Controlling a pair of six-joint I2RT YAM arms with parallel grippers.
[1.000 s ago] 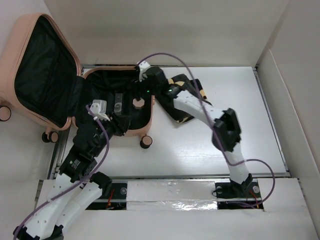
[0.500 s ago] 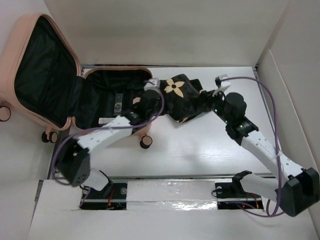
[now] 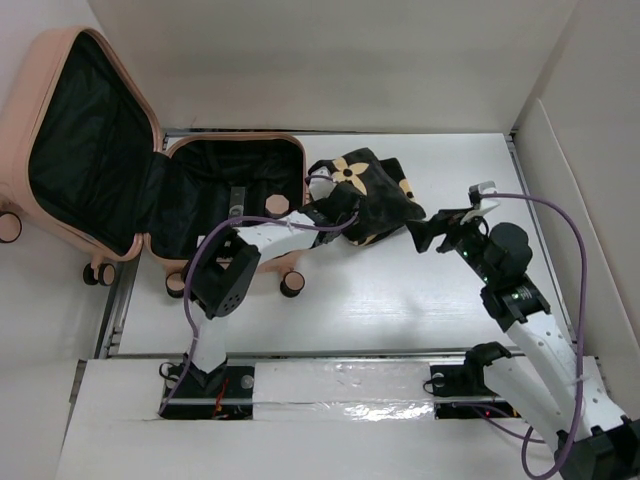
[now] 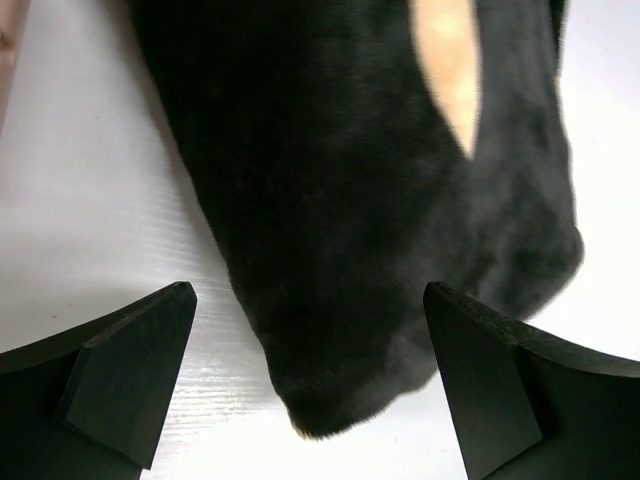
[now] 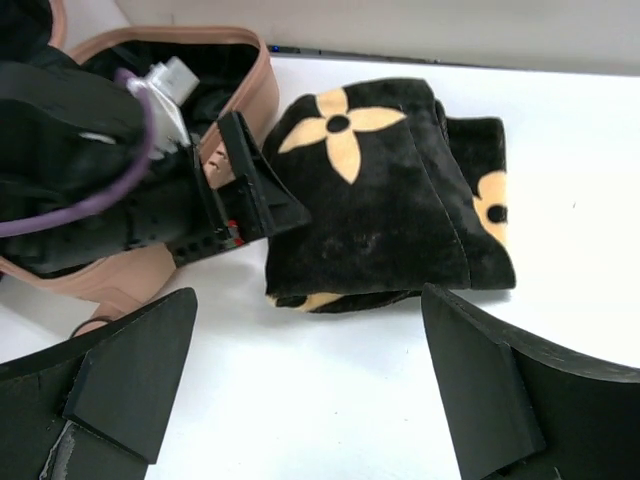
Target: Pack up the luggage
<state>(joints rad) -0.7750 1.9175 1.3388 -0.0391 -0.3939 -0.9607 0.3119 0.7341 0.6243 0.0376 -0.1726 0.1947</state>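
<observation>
Luggage [image 3: 95, 150] lies open at the table's [image 3: 400, 300] left; beside it, left tool [image 4: 310, 390] gapes around a black towel [image 3: 372, 195], right tool [image 5: 310, 390] spread wide, empty.

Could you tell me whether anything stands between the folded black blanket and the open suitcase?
Only the left gripper, open at the blanket's edge, and the suitcase's own pink side wall.

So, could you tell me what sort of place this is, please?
Probably a robotics test cell, not a home: a white table boxed in by plain white panels, a left arm and right arm bolted at its edge, with open luggage and a folded black blanket as props.
</observation>
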